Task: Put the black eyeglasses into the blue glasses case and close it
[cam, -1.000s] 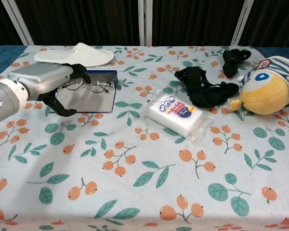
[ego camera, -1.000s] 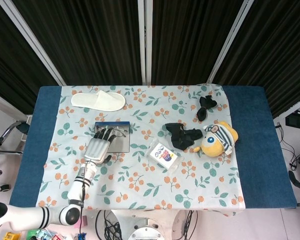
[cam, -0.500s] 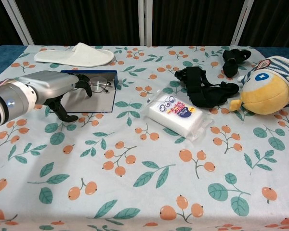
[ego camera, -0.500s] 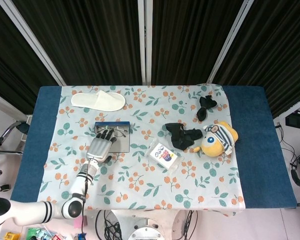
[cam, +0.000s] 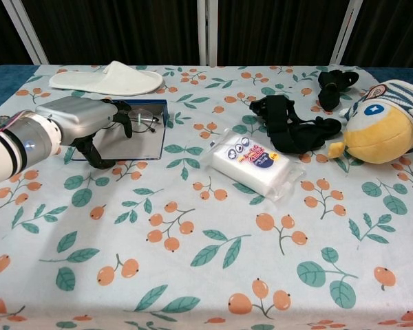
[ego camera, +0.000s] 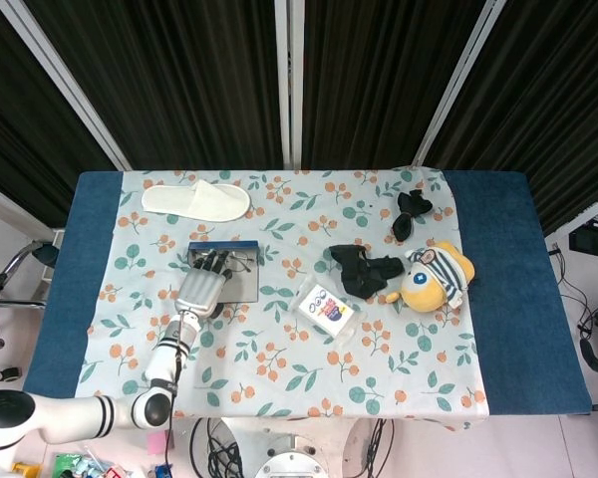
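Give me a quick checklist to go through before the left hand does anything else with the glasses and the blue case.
1. Black-framed eyeglasses inside the open blue glasses case: ok, they lie on its grey lining.
2. Case closed: not ok, it lies open flat.
3. Left hand clear of the glasses: cannot tell, its dark fingertips hang right at the frame.
4. Left hand holding anything: cannot tell, no grip shows plainly.
5. Space around the case: ok, the white slipper and the white wipes packet lie apart from it.
6. Right hand ready: cannot tell, neither view shows it.
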Robot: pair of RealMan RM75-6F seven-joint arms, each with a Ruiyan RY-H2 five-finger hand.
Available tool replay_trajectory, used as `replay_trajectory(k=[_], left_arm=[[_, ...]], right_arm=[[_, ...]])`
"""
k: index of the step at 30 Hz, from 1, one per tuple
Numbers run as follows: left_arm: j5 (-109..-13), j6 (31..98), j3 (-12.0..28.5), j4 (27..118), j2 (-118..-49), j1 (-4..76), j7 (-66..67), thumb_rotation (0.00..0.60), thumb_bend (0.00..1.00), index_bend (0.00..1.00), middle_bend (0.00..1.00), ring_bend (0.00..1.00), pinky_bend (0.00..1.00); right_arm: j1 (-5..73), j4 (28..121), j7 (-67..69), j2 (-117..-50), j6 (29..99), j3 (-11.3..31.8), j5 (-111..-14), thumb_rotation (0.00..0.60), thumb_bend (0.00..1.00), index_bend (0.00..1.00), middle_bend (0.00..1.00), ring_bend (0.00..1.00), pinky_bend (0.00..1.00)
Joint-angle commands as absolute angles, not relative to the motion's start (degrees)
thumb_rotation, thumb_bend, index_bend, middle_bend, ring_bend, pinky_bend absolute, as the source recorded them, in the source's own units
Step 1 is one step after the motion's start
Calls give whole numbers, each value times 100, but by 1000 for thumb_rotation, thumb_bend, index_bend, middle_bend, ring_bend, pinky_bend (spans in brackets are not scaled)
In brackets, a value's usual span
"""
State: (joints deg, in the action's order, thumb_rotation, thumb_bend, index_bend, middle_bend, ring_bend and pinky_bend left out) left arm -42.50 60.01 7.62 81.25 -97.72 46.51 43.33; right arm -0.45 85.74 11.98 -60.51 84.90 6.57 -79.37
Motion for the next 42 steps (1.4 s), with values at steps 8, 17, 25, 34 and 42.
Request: replay_trajectory(k=[8,17,25,34,42], left_arm=[[-4820,6412,793,7781,-9960,4504,4033,600,357,497,0,10,156],[-5300,6704,923,7110,-10330,4437,3738,600,428,487,0,10,157],[-5318,6406,1128,6455,-10659,4514,3580,600,431,473,0,10,157],[-5672,6575,1004,7114,-10332,4140,3124,600,439,625,0,9,156],[-6822,7573,123,8433,-9318,3133,2368,600,440,672,0,10,155]], right_arm=[[-17,8525,1248,-6064,8425,622,-7996,600,198,0,0,0,0],[-36,8552,1195,-6044,8471,636,-7977,600,196,0,0,0,0],[-52,8595,1155,-6013,8476,633,-7958,600,199,0,0,0,0],[-57,8560,1206,-6002,8455,654,-7912,600,207,0,0,0,0],[-15,8516,1166,-6057,8396,630,-7952,600,207,0,0,0,0]])
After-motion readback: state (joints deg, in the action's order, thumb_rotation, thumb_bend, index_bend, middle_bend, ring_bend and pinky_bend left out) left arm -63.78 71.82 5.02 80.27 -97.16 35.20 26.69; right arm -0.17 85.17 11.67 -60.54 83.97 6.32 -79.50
